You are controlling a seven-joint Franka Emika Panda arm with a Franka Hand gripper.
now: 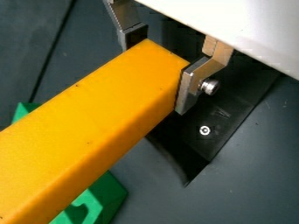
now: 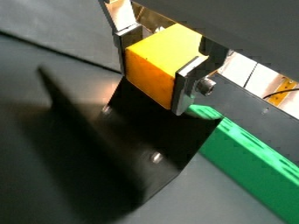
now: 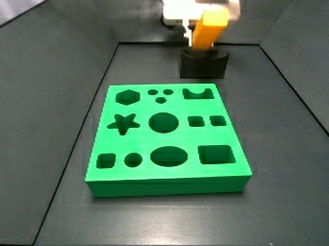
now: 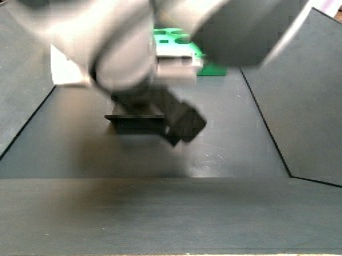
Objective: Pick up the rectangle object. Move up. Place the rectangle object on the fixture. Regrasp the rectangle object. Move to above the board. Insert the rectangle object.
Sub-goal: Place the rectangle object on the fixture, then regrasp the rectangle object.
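Orange-yellow smooth rectangular block [image 1: 87, 131] fills the near part of a wrist view, running long & slanted away from the lens; its far end sits between the flat silver finger plates [image 1: 193, 80] of the gripper [image 1: 163, 59], jaws closed onto its sides w/ dark pads touching it. Beneath the block: dark fixture plate [image 1: 216, 122] w/ a small round screw, plus a corner of the bright green board [image 1: 93, 203] under the block's near end

Next wrist view: block [image 2: 163, 59] seen end-on, square face twd camera, clamped in the gripper [image 2: 158, 54], one finger plate [image 2: 191, 83] flat against its side. Black fixture plate [image 2: 140, 131] spreads just below the block; green board edge [image 2: 251, 157] beside the fixture

Side view: green square slab w/ star, hexagon, circle, square cut-outs [image 3: 167, 135] in front; small black blocky fixture [image 3: 203, 63] just behind the board. Block [image 3: 206, 31] stands near upright, lower end at the fixture's top, that end gripped by the gripper [image 3: 206, 17]

Other side view: blurred grey arm [image 4: 120, 45] covers most; black fixture [image 4: 147, 112] below it, green board [image 4: 174, 45] behind. Block & jaws hidden here
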